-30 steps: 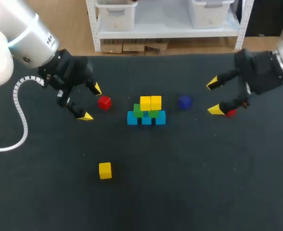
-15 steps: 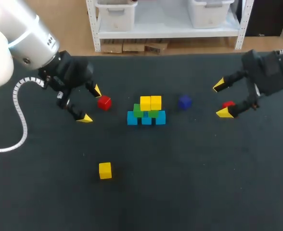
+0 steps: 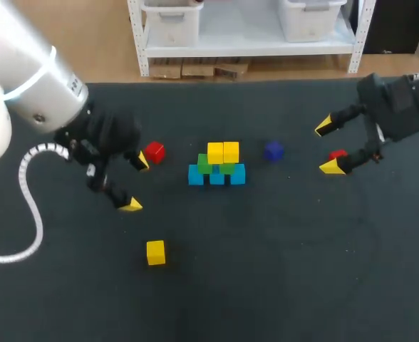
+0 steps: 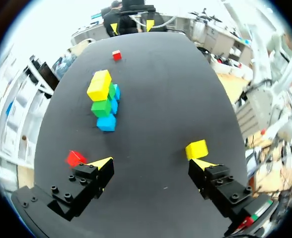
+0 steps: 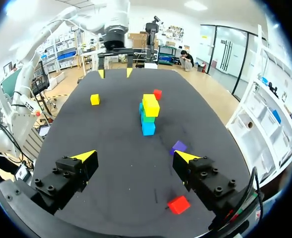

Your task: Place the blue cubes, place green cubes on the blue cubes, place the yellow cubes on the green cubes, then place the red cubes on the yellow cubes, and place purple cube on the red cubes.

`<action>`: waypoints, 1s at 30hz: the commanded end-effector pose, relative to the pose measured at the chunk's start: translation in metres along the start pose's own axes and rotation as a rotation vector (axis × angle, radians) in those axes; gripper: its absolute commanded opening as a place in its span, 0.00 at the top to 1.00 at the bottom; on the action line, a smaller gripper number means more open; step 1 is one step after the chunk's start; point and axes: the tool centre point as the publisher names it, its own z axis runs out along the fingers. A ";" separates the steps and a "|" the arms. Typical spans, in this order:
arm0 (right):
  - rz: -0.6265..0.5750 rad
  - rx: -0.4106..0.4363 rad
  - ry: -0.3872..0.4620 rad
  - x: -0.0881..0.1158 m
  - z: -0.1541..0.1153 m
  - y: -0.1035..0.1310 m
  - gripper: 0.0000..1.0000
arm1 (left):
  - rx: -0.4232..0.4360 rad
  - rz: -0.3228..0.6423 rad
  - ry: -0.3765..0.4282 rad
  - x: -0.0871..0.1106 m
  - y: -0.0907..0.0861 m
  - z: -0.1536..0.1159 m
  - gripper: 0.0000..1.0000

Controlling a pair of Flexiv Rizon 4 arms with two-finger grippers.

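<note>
Bench [image 3: 281, 278] carries a dark, matte, near-black top that spans the head view from side to side, flat and even apart from a few pale specks.

My left arm [image 3: 42, 100] comes in over its left part, with a white coiled cable [image 3: 22, 171] looping down beside it. The left jaws stand wide apart above bare surface and hold nothing. One yellow fingertip [image 3: 131, 206] points toward the near edge. The other sits just beside the left red cube [image 3: 154, 151], which lies outside the gap. I cannot tell whether they touch. Nearer the front edge, a loose yellow cube [image 3: 155, 252] rests alone.

In the middle stands the build. A row of blue cubes [image 3: 196, 175] sits on the bench, green cubes [image 3: 204, 165] sit on them, and two yellow cubes [image 3: 215, 152] sit side by side on top.

Just right of the build, and apart from it, lies the purple cube [image 3: 273, 150].

Farther right, my right arm [image 3: 402, 107] reaches in from the corner. The right jaws are also spread wide and grip nothing. The right red cube [image 5: 178, 204] lies on the surface between the fingers, close to one of them.
</note>
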 end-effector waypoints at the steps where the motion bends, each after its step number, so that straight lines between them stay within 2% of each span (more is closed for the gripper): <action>1: -0.001 -0.001 -0.003 0.001 0.001 -0.001 0.00 | -0.106 -0.021 -0.018 -0.005 -0.047 0.013 0.00; 5: -0.001 -0.001 -0.003 0.001 0.001 -0.001 0.00 | -0.111 -0.043 -0.024 -0.016 -0.068 0.026 0.00; 13: -0.001 -0.001 -0.003 0.001 0.001 -0.001 0.00 | -0.136 -0.066 -0.023 -0.018 -0.083 0.039 0.00; 30: -0.001 -0.001 -0.003 0.001 0.001 -0.001 0.00 | -0.134 -0.105 -0.015 0.001 -0.077 0.063 0.00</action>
